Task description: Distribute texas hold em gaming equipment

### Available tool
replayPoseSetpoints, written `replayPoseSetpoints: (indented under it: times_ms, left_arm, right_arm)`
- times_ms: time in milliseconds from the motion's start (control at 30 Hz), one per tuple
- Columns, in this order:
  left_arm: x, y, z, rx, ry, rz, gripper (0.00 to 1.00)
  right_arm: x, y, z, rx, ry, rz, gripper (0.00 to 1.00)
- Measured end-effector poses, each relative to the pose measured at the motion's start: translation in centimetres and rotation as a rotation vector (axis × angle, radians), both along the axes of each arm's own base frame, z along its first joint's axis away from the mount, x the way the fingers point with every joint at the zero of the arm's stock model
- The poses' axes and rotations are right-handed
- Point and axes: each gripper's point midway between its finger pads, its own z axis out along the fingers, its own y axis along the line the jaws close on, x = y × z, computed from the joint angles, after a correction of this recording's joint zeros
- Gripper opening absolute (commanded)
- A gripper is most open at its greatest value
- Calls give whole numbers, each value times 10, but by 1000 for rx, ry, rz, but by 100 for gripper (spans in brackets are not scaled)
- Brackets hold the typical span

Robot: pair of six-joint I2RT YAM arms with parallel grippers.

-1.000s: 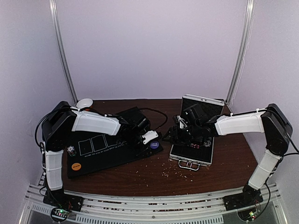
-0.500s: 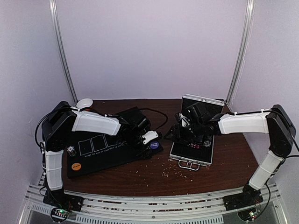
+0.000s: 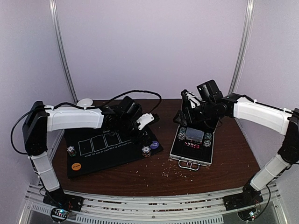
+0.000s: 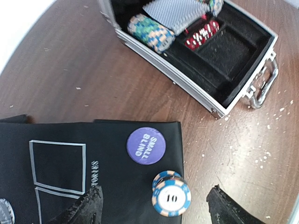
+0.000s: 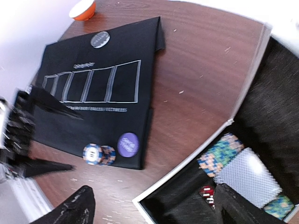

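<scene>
Both arms have lifted up and pulled back since a second ago. The left gripper [image 4: 155, 201] was down low on the mat [image 4: 117, 135]. Now it hangs above the mat, its jaws wide apart with nothing in them. Right under it a short chip stack [image 4: 171, 196] marked 10 stands near the mat's corner, just beside the purple disc [image 4: 145, 145]. The right gripper [image 5: 154, 196] was over the case's left edge. Now it is up high, jaws wide apart too, holding nothing. In the case lie the cards [image 4: 175, 14], with a roll of chips [image 4: 150, 31] just beside them. Elsewhere on the mat sit an orange disc [image 3: 74, 165], a second stack [image 3: 71, 150] and a grey disc [image 5: 99, 38]. The bowl [image 5: 83, 8] is on the table [image 4: 93, 84] past the mat
</scene>
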Motion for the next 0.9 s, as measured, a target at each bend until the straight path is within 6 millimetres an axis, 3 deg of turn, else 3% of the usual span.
replayPoseSetpoints:
  times_ms: [133, 433, 567, 767, 900]
  left_arm:
    - [6, 20, 17, -33, -10, 45, 82]
    - [8, 67, 28, -14, -17, 130, 84]
    - [4, 73, 33, -14, -28, 125, 84]
    - [0, 77, 28, 1, -31, 111, 84]
    - [-5, 81, 17, 24, -19, 101, 84]
  right_arm:
    - [8, -18, 1, -177, -117, 58, 93]
    - [5, -65, -71, -671, -95, 300, 95]
    - [3, -78, -87, -784, -51, 390, 96]
    - [29, -90, -89, -837, -44, 396, 100]
    - [39, -102, -107, -897, 1, 395, 100]
